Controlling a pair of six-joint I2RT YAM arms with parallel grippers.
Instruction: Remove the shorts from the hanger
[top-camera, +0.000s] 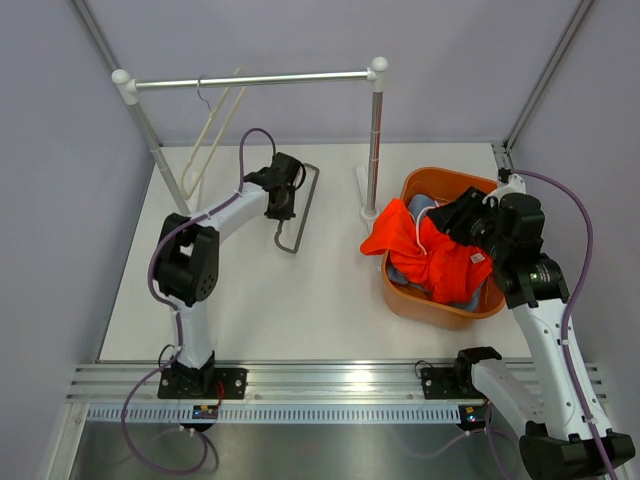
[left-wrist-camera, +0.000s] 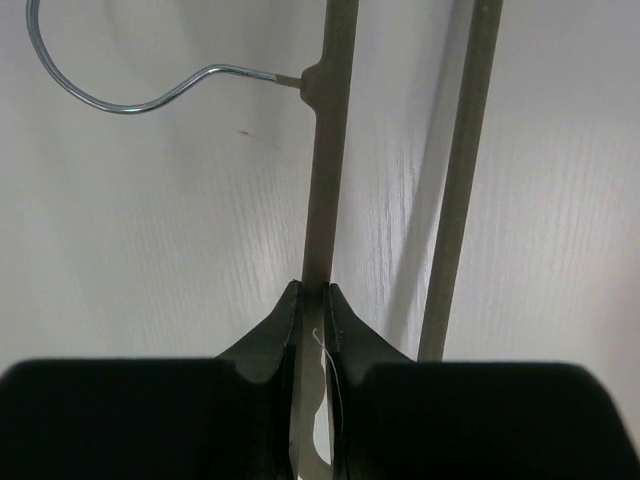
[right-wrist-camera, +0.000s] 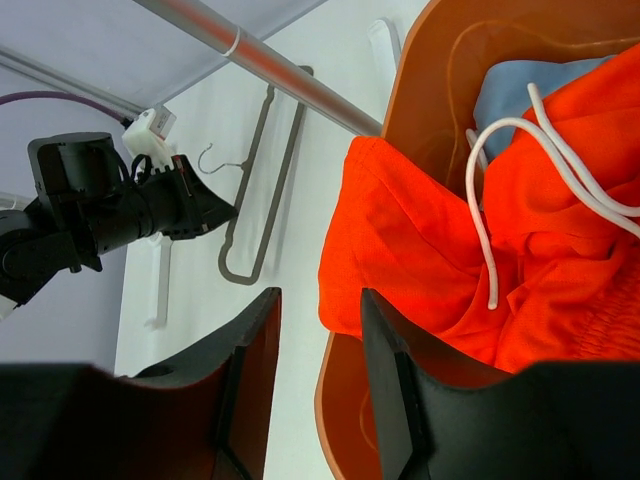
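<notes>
— Now, what is being gripped?
— The grey hanger (left-wrist-camera: 330, 150) is being pinched by the left gripper (left-wrist-camera: 312, 290); the right gripper's (right-wrist-camera: 320, 300) jaws are being held half-open, empty. Orange shorts (right-wrist-camera: 400, 250) are being draped over the basin (right-wrist-camera: 430, 80) rim, light blue shorts (right-wrist-camera: 520, 95) beneath.

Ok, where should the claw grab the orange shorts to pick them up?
Pinch the flap of the orange shorts that spills over the basket's left rim, coming down from above. That fold sticks out clear of the basket wall, so the right claw could probably close around it. The white string looks too thin and loose.
</notes>
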